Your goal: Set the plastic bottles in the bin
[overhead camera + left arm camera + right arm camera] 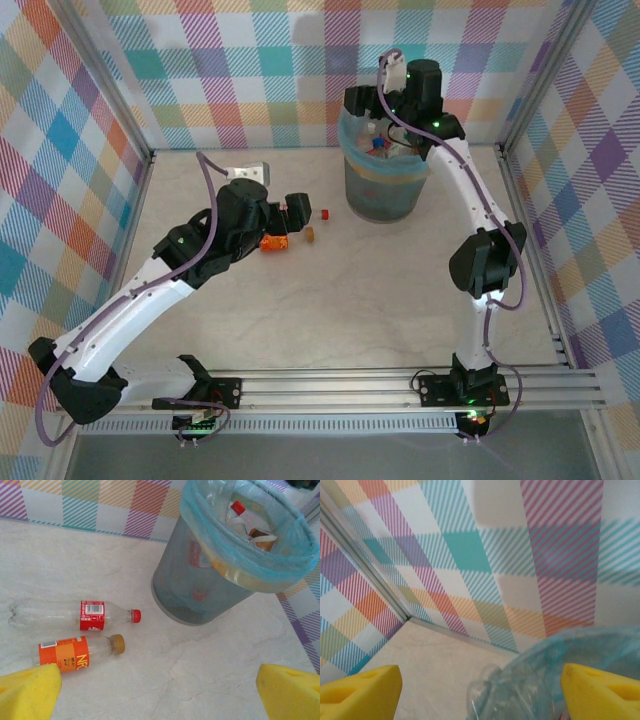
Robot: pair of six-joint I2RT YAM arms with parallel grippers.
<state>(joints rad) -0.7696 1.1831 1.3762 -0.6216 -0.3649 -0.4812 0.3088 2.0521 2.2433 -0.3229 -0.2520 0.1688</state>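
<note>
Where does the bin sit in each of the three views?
Top external: the bin stands far, right of centre, near the back wall.
Left wrist: upper right, mesh side and blue-lined rim showing.
Right wrist: bottom right, only the blue-lined rim, seen close.
Shared landmark: the checked wall behind it.

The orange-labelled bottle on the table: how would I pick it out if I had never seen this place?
Find the big round bin lined with a blue bag. In the left wrist view, two bottles lie on their sides left of it. The nearer bottle is yours: orange label, tan cap; the farther bottle has a red label and red cap.
</note>
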